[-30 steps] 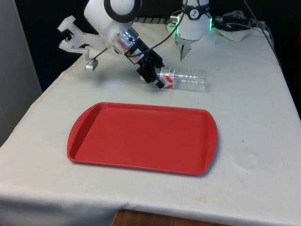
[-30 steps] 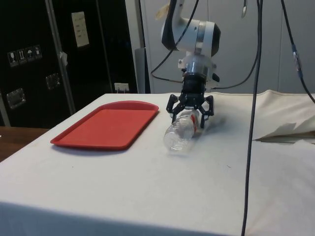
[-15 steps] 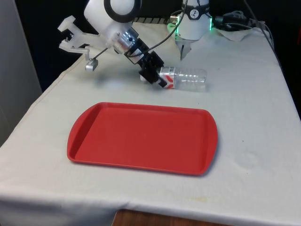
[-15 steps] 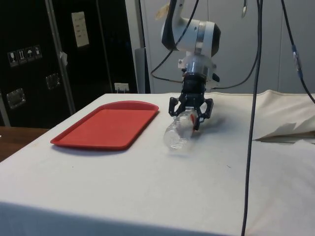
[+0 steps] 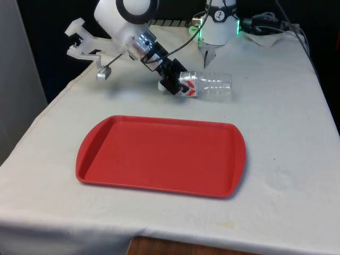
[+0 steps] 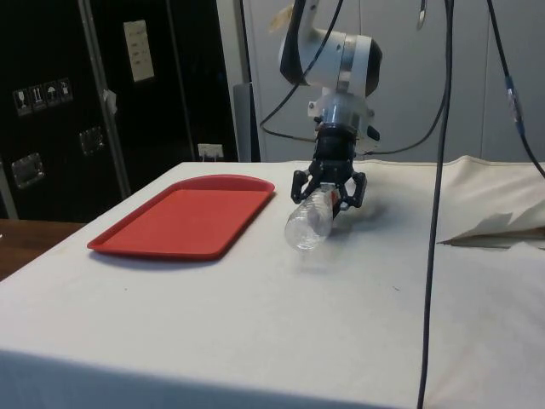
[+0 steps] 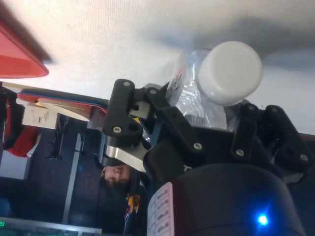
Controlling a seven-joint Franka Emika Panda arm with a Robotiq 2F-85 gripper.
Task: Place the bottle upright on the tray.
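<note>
Upper centre of the front view: the black two-finger gripper (image 5: 178,85) pinches a clear plastic bottle (image 5: 209,86) near its white cap, beyond the red plastic tray (image 5: 101,159); lifting slowly should prevent slipping.

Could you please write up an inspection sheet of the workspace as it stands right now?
Surface: table under a white cloth.
Job's things: clear plastic bottle with a white cap, on its side, off the cloth, beyond the red tray; tray bare.
Clutter: crumpled cloth at the far corner.
Grippers: gripper shut on the bottle's neck end.
Cables: black cables hang in the side view.
Surroundings: dark cabinets; a person in the wrist view.
</note>
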